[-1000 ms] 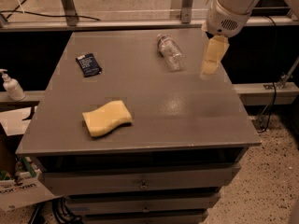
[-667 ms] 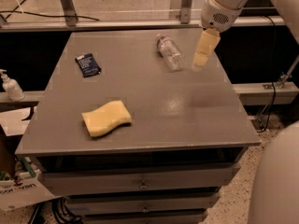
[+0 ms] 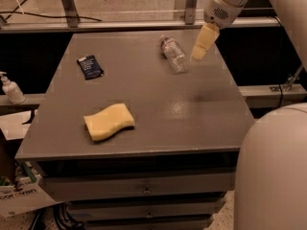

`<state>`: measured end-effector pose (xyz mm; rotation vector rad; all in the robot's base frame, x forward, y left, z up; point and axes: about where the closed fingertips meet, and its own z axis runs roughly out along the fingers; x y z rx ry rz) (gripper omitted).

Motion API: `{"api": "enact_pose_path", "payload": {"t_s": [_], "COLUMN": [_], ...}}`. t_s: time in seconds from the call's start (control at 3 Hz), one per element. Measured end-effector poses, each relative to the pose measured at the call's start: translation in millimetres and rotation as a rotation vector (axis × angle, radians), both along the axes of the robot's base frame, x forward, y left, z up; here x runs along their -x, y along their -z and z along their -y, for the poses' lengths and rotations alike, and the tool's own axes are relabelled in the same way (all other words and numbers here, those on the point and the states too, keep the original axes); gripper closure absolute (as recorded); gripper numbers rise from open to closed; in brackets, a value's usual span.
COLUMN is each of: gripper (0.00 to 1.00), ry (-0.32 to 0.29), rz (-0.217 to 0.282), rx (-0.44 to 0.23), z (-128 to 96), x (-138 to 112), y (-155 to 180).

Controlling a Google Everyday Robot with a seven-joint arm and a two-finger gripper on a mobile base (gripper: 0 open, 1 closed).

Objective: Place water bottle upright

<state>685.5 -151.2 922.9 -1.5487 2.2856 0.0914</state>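
Leftmost, off on a side ledge: small white pump-dispenser bottle (image 3: pixel 10 87), no part of this job. Next, on the grey metal table top (image 3: pixel 144 92): flat dark-blue packet (image 3: pixel 90 66) toward the far left, wavy yellow foam sponge (image 3: pixel 109 121) nearer the front. Further right, near the far edge: clear ribbed plastic water bottle (image 3: pixel 174 55), lying on its side, white cap end pointing away. Probably light, thin-walled, smooth, apt to roll and to dent under a hard squeeze. Best taken gently across the ribbed middle. Just right of it, hanging close: cream-coloured gripper (image 3: pixel 201 45), seemingly empty, width of opening impossible to tell.
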Motion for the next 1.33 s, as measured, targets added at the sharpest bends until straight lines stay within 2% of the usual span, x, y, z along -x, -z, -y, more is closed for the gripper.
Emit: {"api": "enact_pose_path", "payload": {"t_s": [0.33, 0.67, 1.0, 1.33], "gripper": [0.00, 0.00, 0.00, 0.00], "ry": [0.039, 0.098, 0.191, 0.310], "rz": [-0.020, -0.071, -0.113, -0.135], "rx": [-0.059, -0.158, -0.248, -0.322], "z": [-2.3, -15.4, -35.8, -44.0], "x": [-2.1, -2.4, -5.9, -10.6], "y": [6.3, 9.3, 5.4, -10.6]}}
